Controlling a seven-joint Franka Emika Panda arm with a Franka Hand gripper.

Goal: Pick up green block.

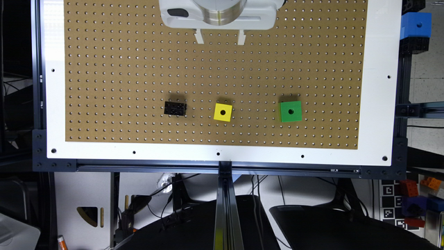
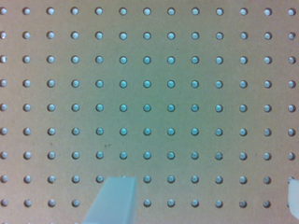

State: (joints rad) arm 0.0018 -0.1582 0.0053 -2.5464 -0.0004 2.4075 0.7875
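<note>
A: From the exterior view, how should the pincer (image 1: 220, 36) go for the green block (image 1: 290, 111)?
B: Travel over it first, square to its faces, then descend. The block sits well away, toward that view's right and lower edge, beyond the yellow cube (image 1: 223, 112).
A: And the wrist view?
B: Bare pegboard (image 2: 149, 93) between fingers (image 2: 114, 200) standing wide apart, holding nothing.

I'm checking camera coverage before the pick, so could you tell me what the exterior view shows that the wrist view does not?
Exterior view alone: the green block, the yellow cube and the black brick, in a row, apart from the hand. Wrist view alone: a close look at bare holes between the hand's wide-apart fingers. Both share the pegboard.
</note>
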